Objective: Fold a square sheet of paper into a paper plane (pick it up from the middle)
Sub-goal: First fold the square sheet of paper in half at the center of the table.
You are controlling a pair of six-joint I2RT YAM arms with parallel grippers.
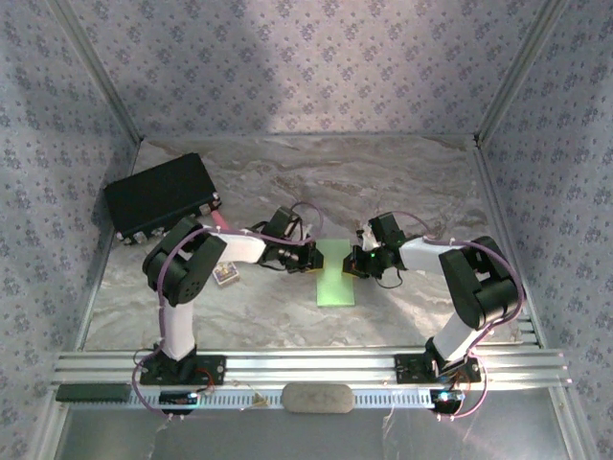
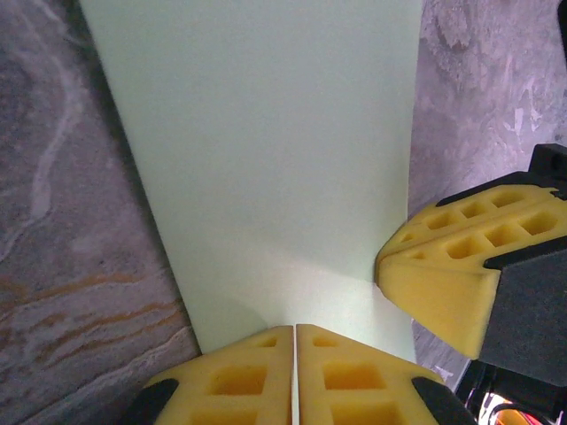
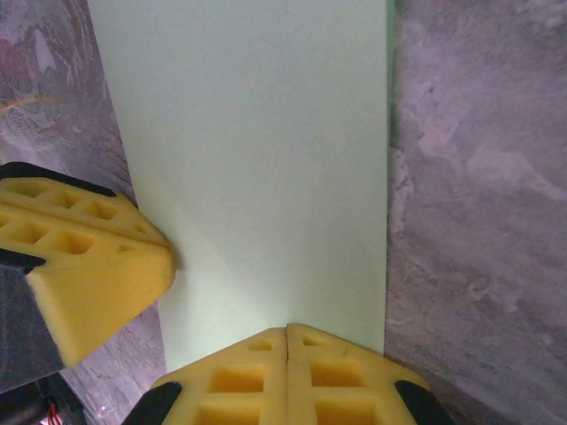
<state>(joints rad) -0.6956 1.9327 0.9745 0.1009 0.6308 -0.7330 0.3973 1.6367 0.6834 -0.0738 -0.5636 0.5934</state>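
At the near edge, the aluminium rail (image 1: 287, 364) carries both arm bases. Past it, on the marbled desk (image 1: 412, 192), a small card box (image 1: 226, 275) lies beside the left arm, well apart from the work. At centre lies the square sheet of paper (image 1: 335, 283), pale green, folded to a narrow upright strip and flat on the desk. Both arms meet at its middle. The left fingers (image 2: 248, 381) are pressed tight together with their tips on the paper. The right fingers (image 3: 337, 381) are likewise tight together at the strip's right long edge, and each pair is just beside the other. I cannot tell whether either pair has nipped a layer. My judgement is that a fold is being set or a corner turn prepared. To do it well, one pair should pin the strip while the other works. Pressure should be light and even, and the long edges need checking for alignment, since thin paper will skid on this smooth surface. At the far left stands a big black box (image 1: 158, 196), clear of the work.
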